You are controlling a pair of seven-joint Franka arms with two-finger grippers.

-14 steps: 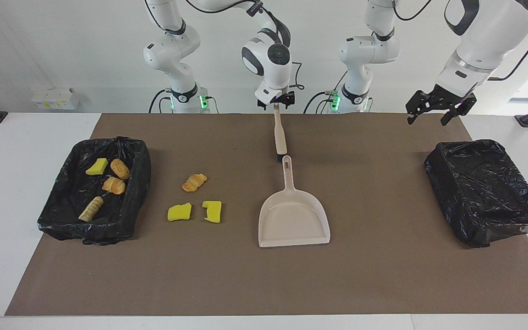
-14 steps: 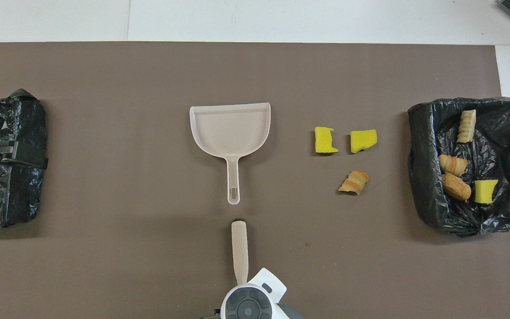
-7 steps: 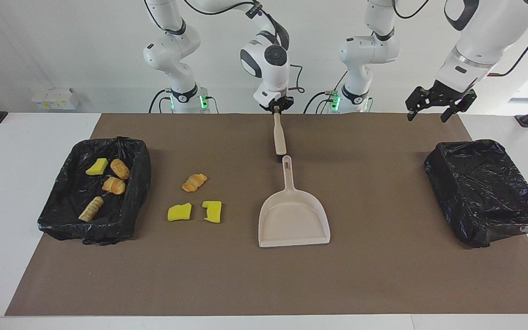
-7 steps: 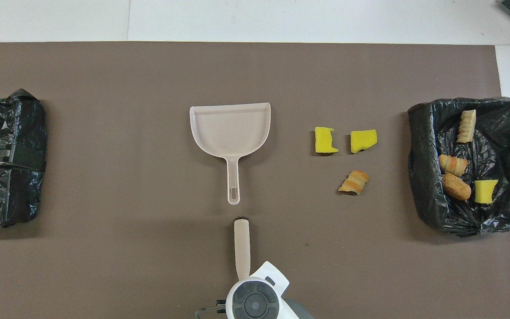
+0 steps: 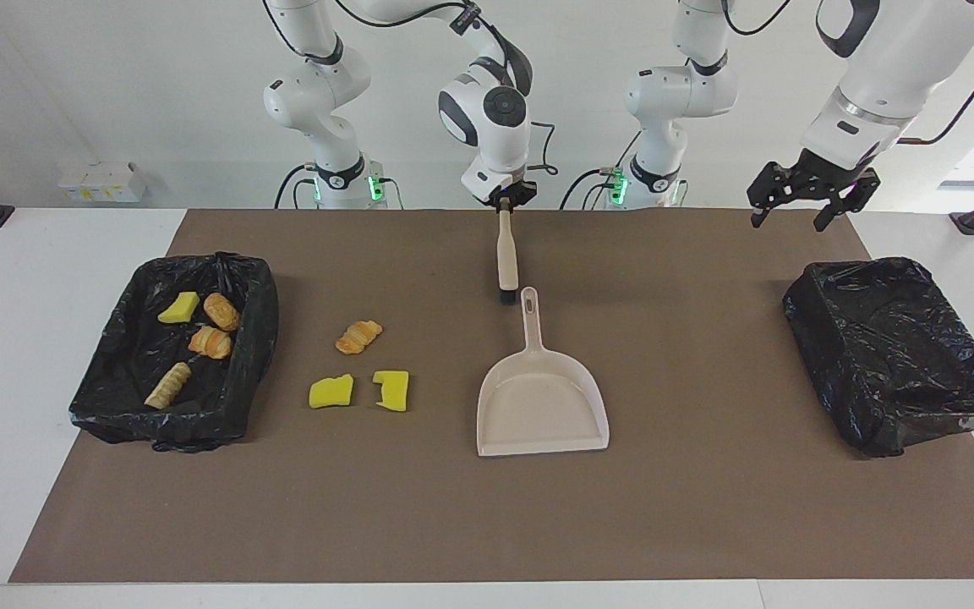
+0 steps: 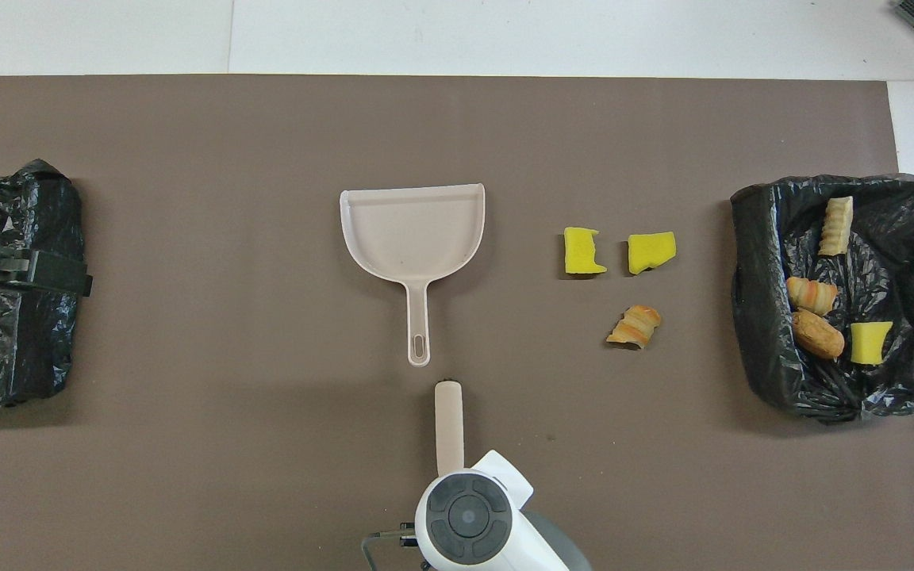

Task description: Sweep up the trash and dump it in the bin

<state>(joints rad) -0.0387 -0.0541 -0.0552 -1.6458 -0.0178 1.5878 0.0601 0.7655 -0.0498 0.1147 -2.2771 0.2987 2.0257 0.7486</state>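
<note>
I see my right gripper point(image 5: 504, 203) with fingers clamped on the brush point(image 5: 506, 260) handle at the table's robot-side edge, mid-table. My left gripper point(image 5: 801, 203) hangs spread wide, holding nothing, over that edge's left-arm corner. Three trash pieces point(image 5: 358, 337) lie beside the bin point(image 5: 252, 338); four lie inside it.

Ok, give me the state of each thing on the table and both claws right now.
Right claw: shut on the brush handle.
Brush: held by its handle end.
Left claw: open, empty, up over the covered bin's end of the table.
Dustpan: flat on the mat, empty.
Open bin: holds four pieces.
Covered bin: bag over it.
Two sponge chunks, one pastry: loose on the mat.
</note>
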